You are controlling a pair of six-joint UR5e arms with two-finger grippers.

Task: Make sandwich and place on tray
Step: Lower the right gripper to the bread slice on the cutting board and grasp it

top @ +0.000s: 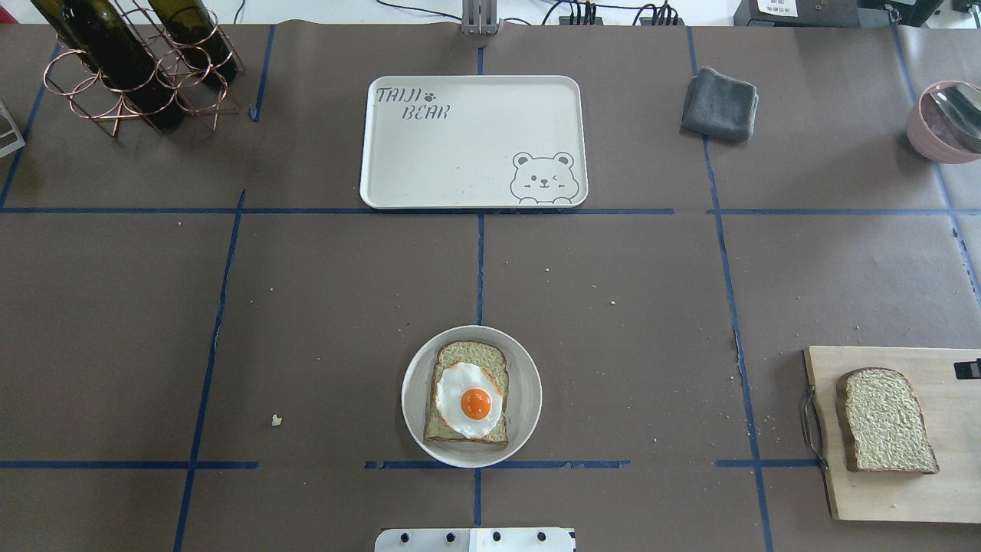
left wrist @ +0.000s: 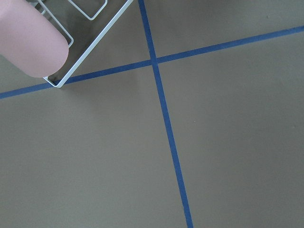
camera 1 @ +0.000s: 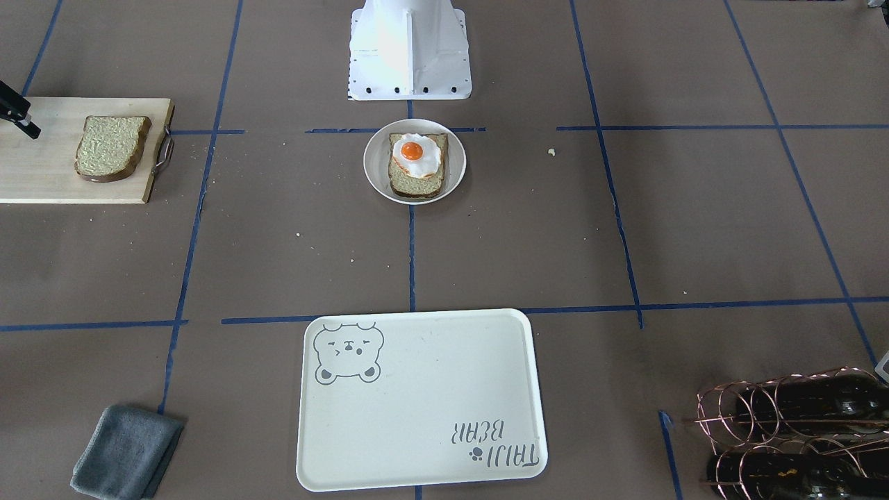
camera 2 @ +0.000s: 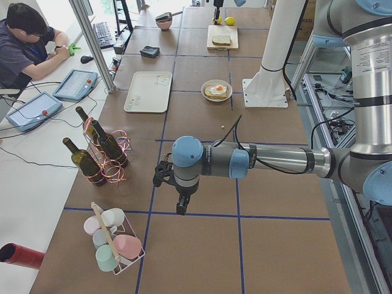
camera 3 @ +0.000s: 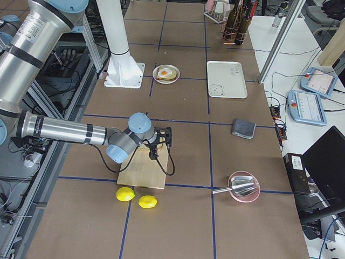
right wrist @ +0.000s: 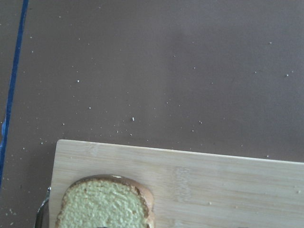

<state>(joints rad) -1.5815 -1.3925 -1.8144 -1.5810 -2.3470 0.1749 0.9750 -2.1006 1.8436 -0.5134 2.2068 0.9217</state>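
Right tool (camera 3: 155, 150): is hovering over the board (top: 866, 491) beside the spare slice (top: 885, 420), seemingly lining up a pick; it is spread wide.
Left tool (camera 2: 181, 207): is hanging well apart over bare surface (top: 306, 307), keeping clear; grip open.
Egg (top: 469, 399): is sitting on bread (top: 475, 354) in the plate (top: 414, 399), awaiting its lid.
Tray (top: 460, 146): is lying beyond the plate, nothing on it.
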